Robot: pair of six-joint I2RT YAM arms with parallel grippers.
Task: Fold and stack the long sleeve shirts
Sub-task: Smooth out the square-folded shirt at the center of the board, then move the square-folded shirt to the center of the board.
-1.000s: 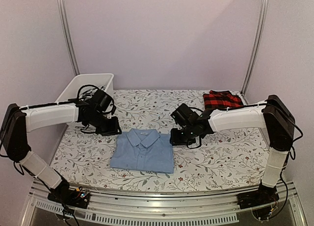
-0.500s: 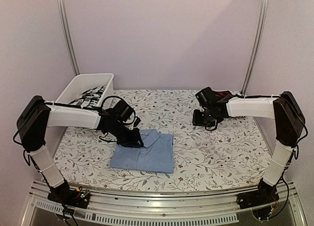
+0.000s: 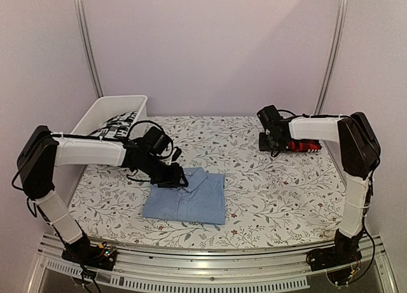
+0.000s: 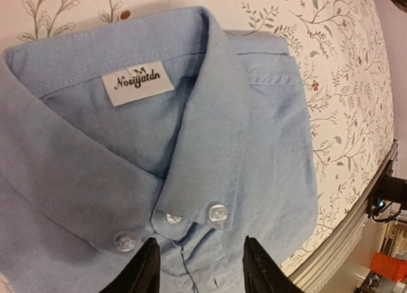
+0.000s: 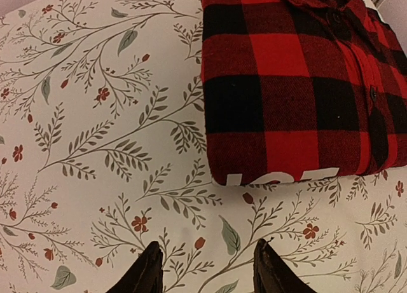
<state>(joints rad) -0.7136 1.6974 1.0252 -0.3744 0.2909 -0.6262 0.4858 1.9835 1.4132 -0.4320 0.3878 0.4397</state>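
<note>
My left gripper [image 4: 202,272] is part open over the collar end of the light blue shirt [image 3: 191,201]. Its two fingertips [image 4: 150,267] stand either side of the buttoned placket, with a pair of clear buttons [image 4: 218,212] just ahead of them. I cannot tell whether the tips touch the cloth. The shirt lies folded into a neat rectangle on the flower-printed table cover [image 3: 273,191], near the front and left of centre. Its collar points towards the back, and the white neck label [image 4: 137,84] reads "Nosiyatdn" with an M.

My right gripper [image 5: 208,272] is also part open and holds nothing. It sits over bare printed cover, just beside the near edge of the red-and-black plaid shirt [image 5: 286,83]. That shirt lies folded at the back right of the table, with a white patch [image 5: 280,177] along its folded edge.

At the back left stands a white bin [image 3: 105,109] with black-and-white patterned cloth [image 3: 117,124] in it.
</note>
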